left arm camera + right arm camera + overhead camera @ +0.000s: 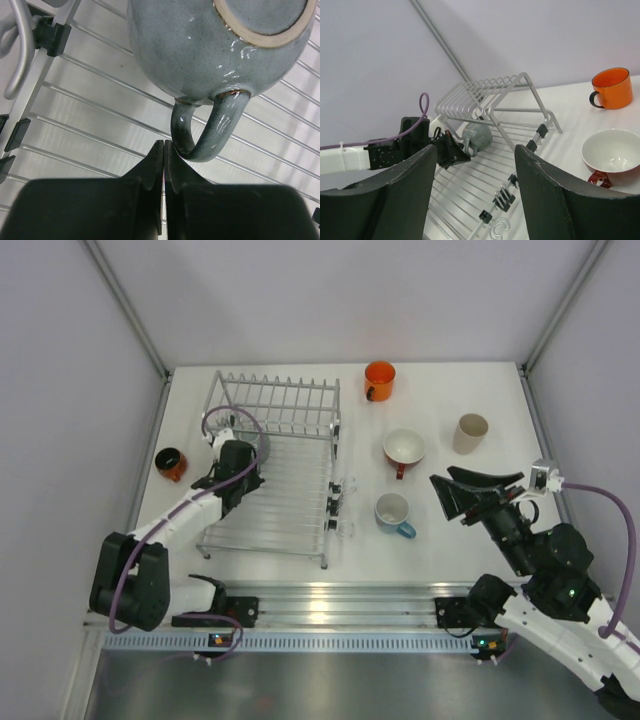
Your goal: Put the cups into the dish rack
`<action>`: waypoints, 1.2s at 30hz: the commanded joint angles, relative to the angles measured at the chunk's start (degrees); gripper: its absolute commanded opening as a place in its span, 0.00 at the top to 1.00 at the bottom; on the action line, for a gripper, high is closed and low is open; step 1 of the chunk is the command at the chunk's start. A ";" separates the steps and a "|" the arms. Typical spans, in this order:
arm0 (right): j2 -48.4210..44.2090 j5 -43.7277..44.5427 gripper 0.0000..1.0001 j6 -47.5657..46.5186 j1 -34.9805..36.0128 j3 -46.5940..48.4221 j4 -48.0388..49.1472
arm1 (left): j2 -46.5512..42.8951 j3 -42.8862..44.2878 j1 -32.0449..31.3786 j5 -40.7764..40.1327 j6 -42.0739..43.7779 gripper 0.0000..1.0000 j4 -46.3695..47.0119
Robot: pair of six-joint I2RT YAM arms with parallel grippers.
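The wire dish rack (262,546) stands at the left. A blue-grey glazed mug (200,50) lies on its side on the rack wires (100,105), handle toward my left gripper (164,146). That gripper is shut and empty, its tips just beside the handle; it also shows in the top view (250,464). My right gripper (448,488) is open and empty, raised above the table near the light blue mug (392,512). The red mug (404,448), orange mug (380,380) and grey-beige mug (470,432) stand right of the rack. The dark red-orange mug (170,463) is left of it.
Grey walls close the table on the left, back and right. The rack's raised frame and tines (520,82) stand at its far end, behind the blue-grey mug (479,136). The orange mug (612,89) and red mug (615,152) show in the right wrist view.
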 commanded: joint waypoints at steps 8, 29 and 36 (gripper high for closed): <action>2.42 4.55 0.36 -0.05 0.60 1.51 -2.82 | -9.44 -1.10 0.23 2.87 0.18 1.00 -1.13; 29.84 17.39 0.53 -11.21 -0.54 17.85 -18.99 | -29.13 -2.16 0.23 32.66 0.62 0.02 -2.89; 38.00 11.87 0.52 -5.43 -8.36 20.67 -19.09 | -32.73 -1.11 0.23 36.44 1.33 0.02 -2.89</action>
